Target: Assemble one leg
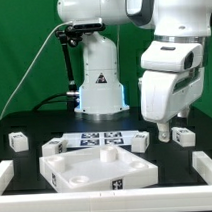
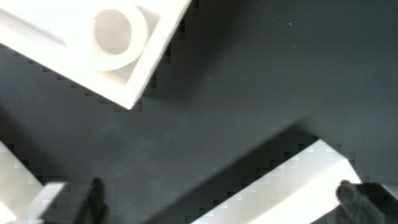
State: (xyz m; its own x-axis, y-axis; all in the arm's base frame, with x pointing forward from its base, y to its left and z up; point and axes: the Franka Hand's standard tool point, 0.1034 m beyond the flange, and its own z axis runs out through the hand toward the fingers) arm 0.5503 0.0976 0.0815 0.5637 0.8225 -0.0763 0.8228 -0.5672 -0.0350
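Note:
Several small white legs with black-and-white tags stand on the black table in the exterior view. One leg [image 1: 142,140] is just to the exterior view's left of my gripper [image 1: 160,126], and another [image 1: 181,137] is just to its right. Two more stand at the left [image 1: 53,146] [image 1: 17,141]. The gripper hangs a little above the table, open and empty. In the wrist view the gripper [image 2: 221,198] has its fingers wide apart with nothing held. The large white tabletop [image 1: 97,170] lies in front, and its corner with a round socket shows in the wrist view [image 2: 107,45].
The marker board [image 1: 100,137] lies flat behind the tabletop. White rails border the table at the exterior view's left [image 1: 3,177] and right [image 1: 209,168]. The arm's base [image 1: 98,89] stands at the back. The white block low in the wrist view is one of the legs beside the gripper.

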